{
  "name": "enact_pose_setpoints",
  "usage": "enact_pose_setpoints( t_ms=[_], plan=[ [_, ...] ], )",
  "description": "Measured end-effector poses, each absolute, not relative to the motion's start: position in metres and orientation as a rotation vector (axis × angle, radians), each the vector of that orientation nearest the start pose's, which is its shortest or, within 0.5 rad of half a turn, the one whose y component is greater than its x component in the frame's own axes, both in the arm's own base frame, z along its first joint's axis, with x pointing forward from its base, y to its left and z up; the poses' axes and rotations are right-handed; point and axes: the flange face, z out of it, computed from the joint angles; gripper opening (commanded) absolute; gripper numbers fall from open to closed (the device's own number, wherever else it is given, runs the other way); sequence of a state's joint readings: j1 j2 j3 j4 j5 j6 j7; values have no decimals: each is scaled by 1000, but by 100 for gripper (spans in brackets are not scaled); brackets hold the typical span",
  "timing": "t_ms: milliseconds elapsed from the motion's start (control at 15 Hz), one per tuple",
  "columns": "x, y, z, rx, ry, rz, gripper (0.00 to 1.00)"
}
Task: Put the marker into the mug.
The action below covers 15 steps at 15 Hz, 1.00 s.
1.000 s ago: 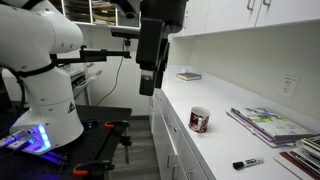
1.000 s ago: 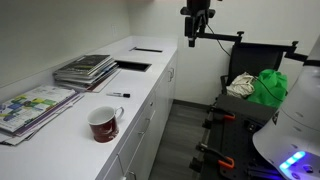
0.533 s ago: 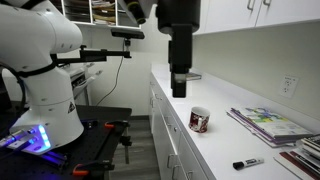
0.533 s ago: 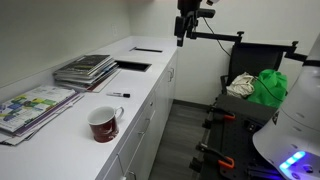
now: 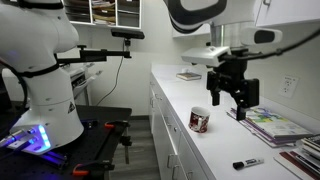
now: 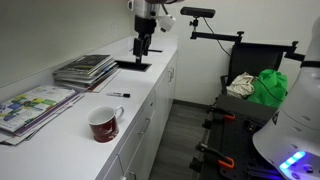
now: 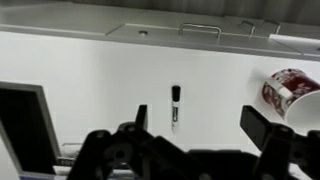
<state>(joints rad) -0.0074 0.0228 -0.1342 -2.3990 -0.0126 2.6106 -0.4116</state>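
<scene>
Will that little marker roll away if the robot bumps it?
Probably, yes: the marker looks thin and round, and it lies flat on the smooth white counter, so a sideways nudge may roll it. It looks stiff and is likely light, so it should lift easily without bending.

Glossy white arm (image 5: 192, 12) w/ blk pincer (image 5: 229, 104)

Standing upright on the counter (image 5: 215, 146), near its front edge: the mug (image 5: 200, 120). Lying flat on the same counter, well apart from the mug: the marker (image 5: 247, 162). Resting toward the wall, behind both: stacks of magazines (image 5: 268, 124). Hanging above the counter, touching nothing: the hand (image 5: 228, 103). In the wrist view, lying left of the mug: the marker.
</scene>
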Motion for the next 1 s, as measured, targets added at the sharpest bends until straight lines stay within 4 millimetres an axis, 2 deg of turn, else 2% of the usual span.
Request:
enact_pose_setpoints(
  t_ms=[267,467,733,1000],
  plan=[
    [569,-51,277,-3138,-541,-225,100],
    [604,-46,239,-3124,-562,-181,100],
    [633,-51,194,-3120,-594,-85,100],
    [649,-50,167,-3114,-623,-17,95]
  ],
)
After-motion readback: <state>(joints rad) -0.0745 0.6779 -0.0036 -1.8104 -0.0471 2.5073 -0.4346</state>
